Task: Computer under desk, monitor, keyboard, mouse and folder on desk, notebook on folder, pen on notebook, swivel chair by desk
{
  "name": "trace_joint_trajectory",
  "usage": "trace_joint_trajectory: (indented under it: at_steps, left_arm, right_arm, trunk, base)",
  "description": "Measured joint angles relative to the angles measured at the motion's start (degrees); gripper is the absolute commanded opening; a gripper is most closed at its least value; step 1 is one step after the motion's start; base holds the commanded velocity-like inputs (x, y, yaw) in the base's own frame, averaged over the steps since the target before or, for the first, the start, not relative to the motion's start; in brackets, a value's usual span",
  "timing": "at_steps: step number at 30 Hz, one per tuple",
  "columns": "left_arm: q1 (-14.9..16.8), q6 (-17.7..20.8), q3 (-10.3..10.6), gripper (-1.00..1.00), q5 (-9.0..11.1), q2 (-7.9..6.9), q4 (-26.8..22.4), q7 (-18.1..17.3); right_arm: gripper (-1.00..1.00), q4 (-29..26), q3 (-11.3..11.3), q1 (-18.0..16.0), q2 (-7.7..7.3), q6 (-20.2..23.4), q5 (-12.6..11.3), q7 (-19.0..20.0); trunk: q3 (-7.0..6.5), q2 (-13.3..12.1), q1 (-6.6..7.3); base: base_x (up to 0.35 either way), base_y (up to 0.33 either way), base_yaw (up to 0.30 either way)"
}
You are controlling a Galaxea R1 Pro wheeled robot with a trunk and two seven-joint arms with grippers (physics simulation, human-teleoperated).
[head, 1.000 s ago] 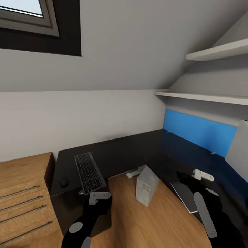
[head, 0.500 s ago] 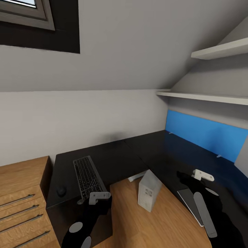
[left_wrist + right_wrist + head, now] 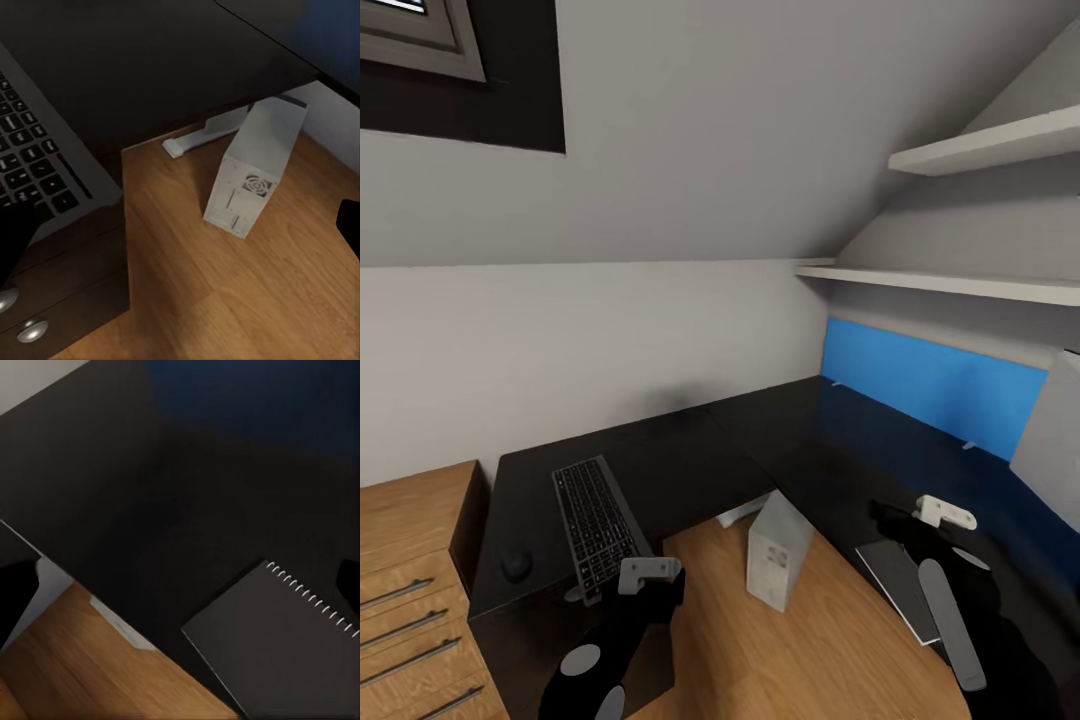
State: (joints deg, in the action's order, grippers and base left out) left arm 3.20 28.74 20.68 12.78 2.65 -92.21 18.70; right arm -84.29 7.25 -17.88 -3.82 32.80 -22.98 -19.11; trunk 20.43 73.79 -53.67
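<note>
Legible text, labels, signs: none found.
Keyboard keycaps at lower left too blurred to read; computer front, lower centre, carries only a vent grille, with no lettering that can be made out.

A light wooden drawer cabinet with metal bar handles, two white wall shelves (one above the other), a bright blue wall panel.

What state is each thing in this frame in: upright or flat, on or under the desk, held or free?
keyboard: flat on the desk, free.
mouse: on the desk beside the keyboard, free.
computer: upright on the floor at the desk's inner corner.
notebook: closed, flat on the desk, free.
left tool: holds nothing visible; open or shut unclear.
right tool: holds nothing visible; open or shut unclear.
</note>
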Motion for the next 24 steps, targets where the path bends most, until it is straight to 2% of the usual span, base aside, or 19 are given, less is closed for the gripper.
trace_joint_trajectory:
  at_steps: [3, 10, 18, 24]
  left_arm:
    - [0.00, 0.00, 0.04, 1.00, 0.02, 0.00, 0.00, -0.02]
    - [0.00, -0.03, 0.06, 1.00, -0.02, 0.00, 0.00, 0.00]
    - [0.00, -0.07, 0.09, 1.00, -0.02, -0.06, 0.00, 0.00]
    - [0.00, -0.01, 0.15, 1.00, -0.02, -0.04, 0.00, 0.00]
  right_arm:
    - [1.00, 0.51, 0.00, 0.00, 0.87, -0.28, 0.02, 0.37]
    - [1.00, 1.87, 0.03, 0.00, 0.95, -0.43, 0.15, 0.37]
    - [1.00, 5.29, 0.09, -0.01, 0.85, -3.20, 0.28, 0.34]
    - [1.00, 4.97, 0.08, -0.01, 0.69, -5.01, 0.29, 0.12]
  trunk:
    - [0.00, 0.00, 0.00]
    - [0.00, 0.00, 0.00]
    - [0.00, 0.01, 0.03]
    - [0.00, 0.00, 0.01]
  base:
    - [0.000, 0.000, -0.005]
    - [0.021, 0.000, -0.001]
    - [0.241, 0.000, 0.000]
    - [0.170, 0.000, 0.000]
